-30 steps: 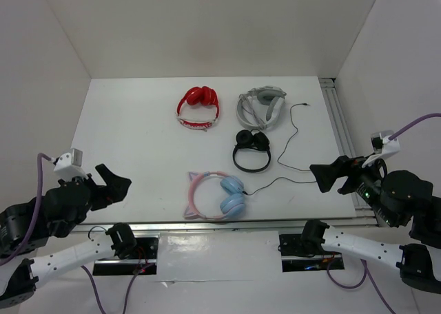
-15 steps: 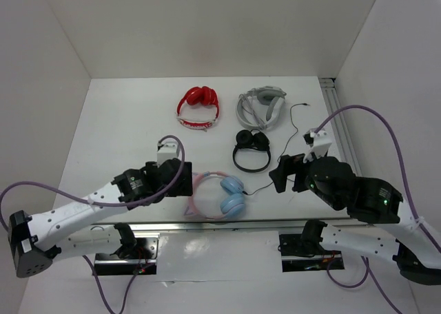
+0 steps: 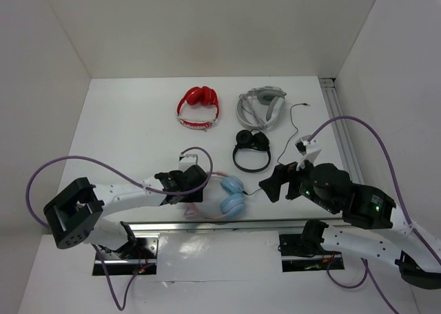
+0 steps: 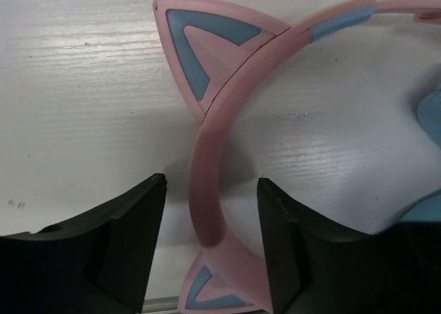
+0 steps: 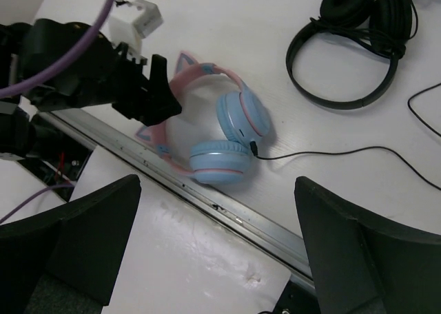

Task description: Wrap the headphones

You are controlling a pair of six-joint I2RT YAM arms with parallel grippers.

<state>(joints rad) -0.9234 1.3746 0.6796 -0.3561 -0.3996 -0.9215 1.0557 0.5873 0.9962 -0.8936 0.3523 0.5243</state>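
The headphones (image 3: 231, 195) lie flat near the table's front edge, with light blue earcups and a pink cat-ear headband (image 4: 207, 155). Their thin dark cable (image 3: 288, 143) runs right and back; in the right wrist view the cable (image 5: 344, 152) leaves the earcups (image 5: 238, 131). My left gripper (image 3: 198, 184) is open, low over the table, with one finger on each side of the headband and a gap on both sides; the left wrist view shows the left gripper (image 4: 210, 245) straddling it. My right gripper (image 3: 269, 188) is open and empty, raised just right of the earcups; the right wrist view shows it (image 5: 217, 245) above the front rail.
A red pair (image 3: 198, 106), a grey-white pair (image 3: 261, 107) and a small black pair (image 3: 251, 151) lie further back. A metal rail (image 3: 207, 224) runs along the front edge and another rail (image 3: 337, 121) along the right side. White walls enclose the table.
Both arms have swung in from the sides. The left gripper has come down around the pink headband. The right gripper has moved left toward the earcups.
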